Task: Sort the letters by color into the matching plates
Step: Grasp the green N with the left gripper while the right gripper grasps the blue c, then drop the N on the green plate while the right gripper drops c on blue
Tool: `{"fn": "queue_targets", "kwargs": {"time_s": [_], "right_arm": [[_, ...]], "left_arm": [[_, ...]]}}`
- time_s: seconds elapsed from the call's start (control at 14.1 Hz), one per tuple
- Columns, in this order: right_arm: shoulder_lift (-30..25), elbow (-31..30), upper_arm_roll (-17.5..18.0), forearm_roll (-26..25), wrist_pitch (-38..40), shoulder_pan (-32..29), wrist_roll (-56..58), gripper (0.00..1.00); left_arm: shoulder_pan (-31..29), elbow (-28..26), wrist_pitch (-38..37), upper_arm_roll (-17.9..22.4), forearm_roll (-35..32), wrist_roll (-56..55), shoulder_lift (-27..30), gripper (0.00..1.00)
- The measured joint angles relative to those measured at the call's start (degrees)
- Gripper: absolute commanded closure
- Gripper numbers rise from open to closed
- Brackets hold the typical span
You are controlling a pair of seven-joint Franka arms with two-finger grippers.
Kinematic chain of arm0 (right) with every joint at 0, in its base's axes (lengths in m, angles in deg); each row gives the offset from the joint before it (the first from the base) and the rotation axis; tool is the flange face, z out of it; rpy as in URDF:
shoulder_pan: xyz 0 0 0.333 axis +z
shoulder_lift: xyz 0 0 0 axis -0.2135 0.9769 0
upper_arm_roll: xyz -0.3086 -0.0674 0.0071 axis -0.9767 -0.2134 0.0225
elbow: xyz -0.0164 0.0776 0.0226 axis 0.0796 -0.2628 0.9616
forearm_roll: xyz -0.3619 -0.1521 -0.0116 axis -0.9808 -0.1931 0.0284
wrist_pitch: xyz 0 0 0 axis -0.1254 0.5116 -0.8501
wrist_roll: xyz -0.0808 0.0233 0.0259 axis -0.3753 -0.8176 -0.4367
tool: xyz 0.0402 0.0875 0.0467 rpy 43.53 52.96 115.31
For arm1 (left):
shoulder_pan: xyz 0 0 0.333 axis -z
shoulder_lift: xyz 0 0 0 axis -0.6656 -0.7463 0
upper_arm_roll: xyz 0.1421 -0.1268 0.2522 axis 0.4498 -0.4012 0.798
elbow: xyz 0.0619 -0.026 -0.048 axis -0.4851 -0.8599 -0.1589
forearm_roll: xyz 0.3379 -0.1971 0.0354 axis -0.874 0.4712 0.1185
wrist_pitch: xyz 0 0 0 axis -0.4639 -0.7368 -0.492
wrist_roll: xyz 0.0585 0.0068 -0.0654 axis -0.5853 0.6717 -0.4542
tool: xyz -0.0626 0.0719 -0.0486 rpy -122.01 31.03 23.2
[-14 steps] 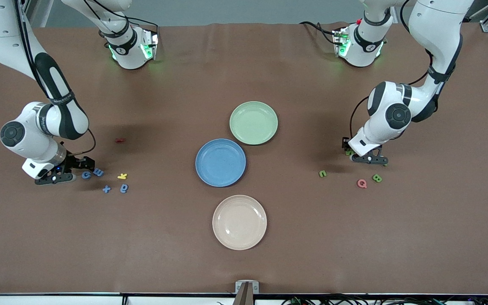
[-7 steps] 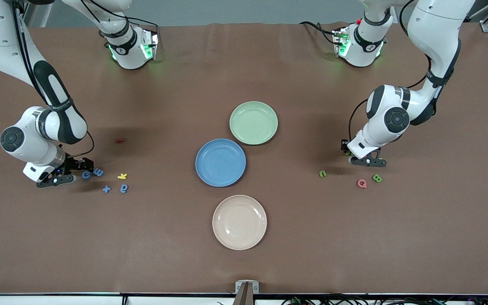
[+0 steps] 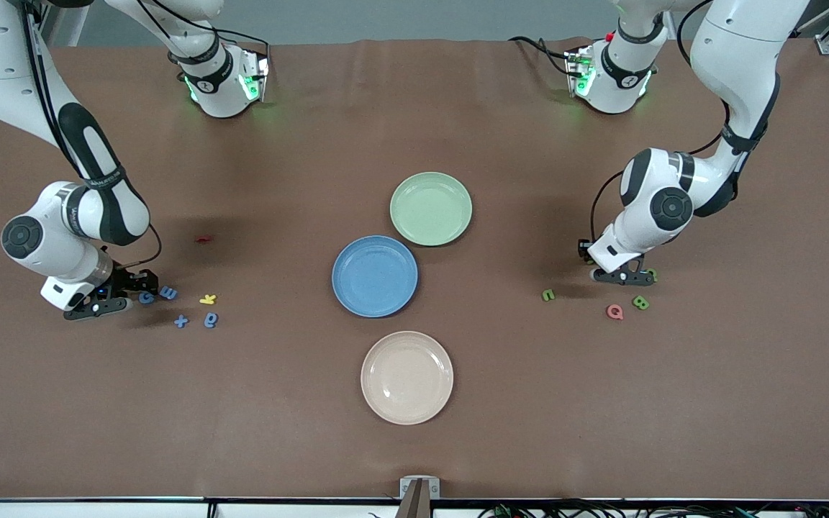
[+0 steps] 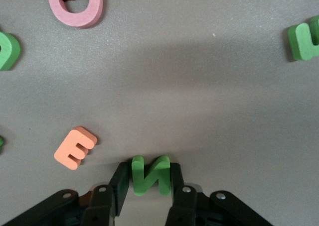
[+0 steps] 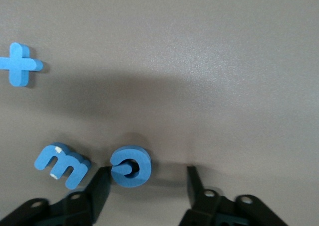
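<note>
My left gripper (image 3: 619, 275) is down at the table and closing on a green letter N (image 4: 151, 174) between its fingers (image 4: 177, 178). Near it lie an orange E (image 4: 75, 148), a pink Q (image 3: 614, 311), a green B (image 3: 640, 302) and a green n (image 3: 548, 294). My right gripper (image 3: 123, 295) is open at the table, its jaws around a blue G (image 5: 130, 166), with one finger (image 5: 99, 186) touching it. A blue m (image 3: 168, 293), a blue plus (image 3: 181, 321) and a blue g (image 3: 211, 319) lie beside it. The blue plate (image 3: 375, 276), green plate (image 3: 431, 208) and cream plate (image 3: 407, 377) hold nothing.
A yellow letter (image 3: 208, 298) lies beside the blue letters, and a dark red piece (image 3: 203, 238) lies farther from the front camera. Another green letter (image 3: 650, 274) shows next to the left gripper. The three plates stand in the table's middle.
My left gripper has shifted slightly toward the table's middle, uncovering a green letter beside it. My right gripper has barely moved and stays around the blue G.
</note>
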Motion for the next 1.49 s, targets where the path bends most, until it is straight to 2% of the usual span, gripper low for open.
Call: {"fn": "queue_targets", "kwargs": {"time_s": [0.14,0.35,0.5,0.78,1.06,1.28,1.49], "right_arm": [[0.09,0.34,0.11,0.02,0.0,0.01,0.06,0.64],[0.53,1.53,0.14,0.02,-0.01,0.0,0.23,0.74],[0.97,2.54,0.15,0.02,-0.05,0.01,0.29,0.77],[1.01,3.92,0.36,0.02,2.07,0.35,0.49,0.8],[-3.27,7.72,0.59,0.06,12.01,3.75,-1.79,0.81],[-7.86,11.57,0.83,0.07,23.3,9.6,-10.19,0.81],[-9.14,14.65,1.08,0.11,28.59,16.8,-19.79,0.81]], "left_arm": [[0.0,0.13,0.0,-0.05,0.0,0.0,0.0,0.98],[0.0,0.79,-0.04,-0.07,0.0,0.0,0.27,0.99],[-0.03,1.67,-1.43,-0.37,0.0,0.0,1.71,0.99],[-0.02,4.99,-10.56,-3.61,0.0,-1.34,5.43,0.99],[0.08,7.14,-13.87,-9.4,0.0,-9.31,5.74,1.0],[0.81,7.52,-13.91,-14.98,0.01,-18.07,4.82,1.0],[4.0,8.78,-13.91,-18.61,0.02,-27.47,3.66,1.0]]}}
